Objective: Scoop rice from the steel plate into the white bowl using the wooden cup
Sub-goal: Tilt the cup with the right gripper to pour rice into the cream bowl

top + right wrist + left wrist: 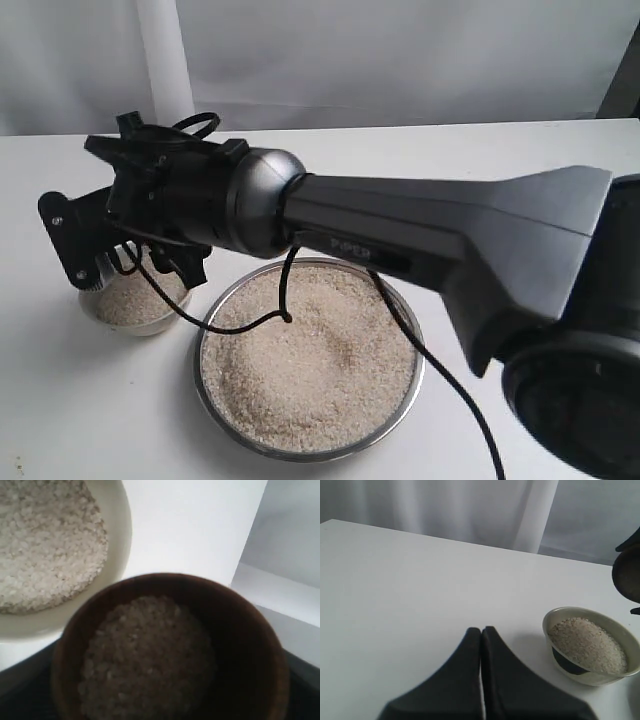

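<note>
The right arm (pixel 430 235) has a long forearm shell of dark grey plastic, wide at one end and narrowing to a rounded, lighter grey joint (pixel 262 195) with a metallic sheen. Small pale lettering (pixel 352 246) reading PIPER sits along its lower edge. A thin black cable (pixel 285 290) hangs from it in loops. The wrist block (pixel 165 195) is matte black and carries a flat black bracket (pixel 70 235) with small bright screws (pixel 57 220). The left gripper (pixel 481 630) has two matte black wedge-shaped fingers (pixel 465 675), broad at the base and tapering to rounded tips.
</note>
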Controlling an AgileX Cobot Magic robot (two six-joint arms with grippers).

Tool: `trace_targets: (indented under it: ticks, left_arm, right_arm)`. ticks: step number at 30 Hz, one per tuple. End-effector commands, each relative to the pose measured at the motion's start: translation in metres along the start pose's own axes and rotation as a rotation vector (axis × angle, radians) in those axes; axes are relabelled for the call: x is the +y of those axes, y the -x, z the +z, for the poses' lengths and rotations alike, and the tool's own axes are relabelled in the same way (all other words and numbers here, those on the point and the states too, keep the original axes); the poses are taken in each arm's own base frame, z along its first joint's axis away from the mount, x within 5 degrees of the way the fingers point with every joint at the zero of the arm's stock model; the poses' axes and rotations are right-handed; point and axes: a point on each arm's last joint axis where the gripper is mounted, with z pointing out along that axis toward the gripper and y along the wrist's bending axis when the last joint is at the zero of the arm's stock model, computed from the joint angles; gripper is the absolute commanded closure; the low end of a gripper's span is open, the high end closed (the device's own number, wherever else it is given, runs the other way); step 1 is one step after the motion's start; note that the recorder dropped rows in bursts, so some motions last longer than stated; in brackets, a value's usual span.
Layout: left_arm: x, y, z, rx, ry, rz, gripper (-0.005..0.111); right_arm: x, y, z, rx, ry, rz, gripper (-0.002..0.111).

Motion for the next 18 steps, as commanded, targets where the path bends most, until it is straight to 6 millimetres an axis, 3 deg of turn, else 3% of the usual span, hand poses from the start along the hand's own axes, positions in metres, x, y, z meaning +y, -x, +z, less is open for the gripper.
trace_targets:
  ticks: [1, 18]
  left_arm:
    - [-0.001, 0.002, 0.0, -0.007, -0.01, -0.006, 0.107]
    - [-0.001, 0.002, 0.0, -0.007, -0.01, -0.006, 0.107]
  right_arm:
    - [-0.002, 0.005, 0.003, 0.032, -0.069, -0.078, 0.108]
    - [-0.001, 0.019, 0.01, 0.042, -0.2, -0.306, 0.108]
